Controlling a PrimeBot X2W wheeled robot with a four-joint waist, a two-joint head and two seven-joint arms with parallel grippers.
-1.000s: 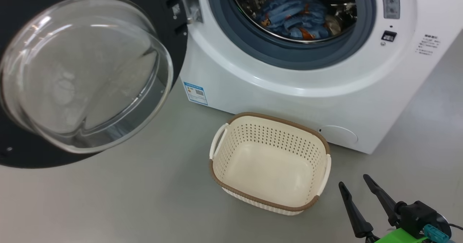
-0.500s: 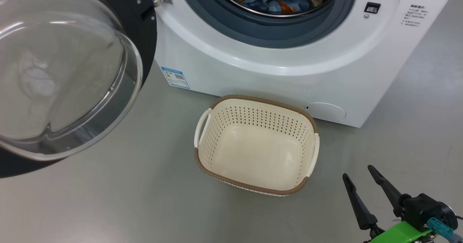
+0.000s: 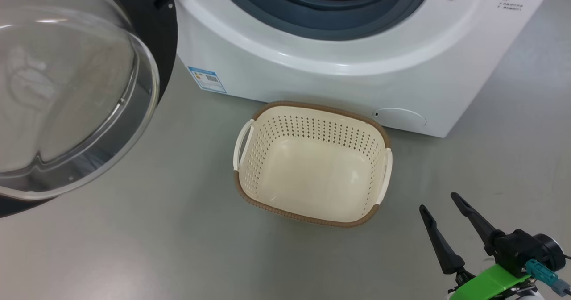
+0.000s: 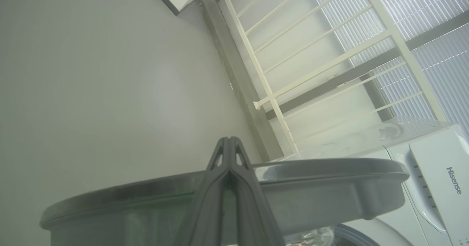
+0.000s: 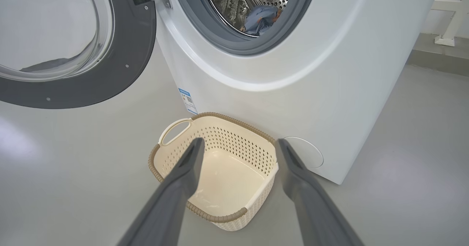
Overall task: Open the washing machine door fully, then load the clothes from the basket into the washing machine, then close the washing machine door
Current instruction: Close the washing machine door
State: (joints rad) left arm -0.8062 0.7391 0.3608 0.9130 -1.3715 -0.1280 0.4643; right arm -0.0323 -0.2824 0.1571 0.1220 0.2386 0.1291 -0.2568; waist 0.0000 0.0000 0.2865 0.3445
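roughly, basket [image 3: 312,128] lengthwise along washing machine [image 3: 312,81]

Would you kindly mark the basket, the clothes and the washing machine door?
basket [image 3: 312,175]: head view, bare inner floor.
clothes [image 5: 262,17]: right wrist view, blue fabric.
washing machine door [image 3: 154,32]: head view, black rim.

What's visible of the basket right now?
The basket is a small rectangular cream plastic tub with perforated walls, a brown woven-look rim and a cream loop handle at each short end. It is empty and upright, standing on the grey floor just in front of the white washing machine. Whether its far rim touches the machine is unclear. Nothing else touches it.
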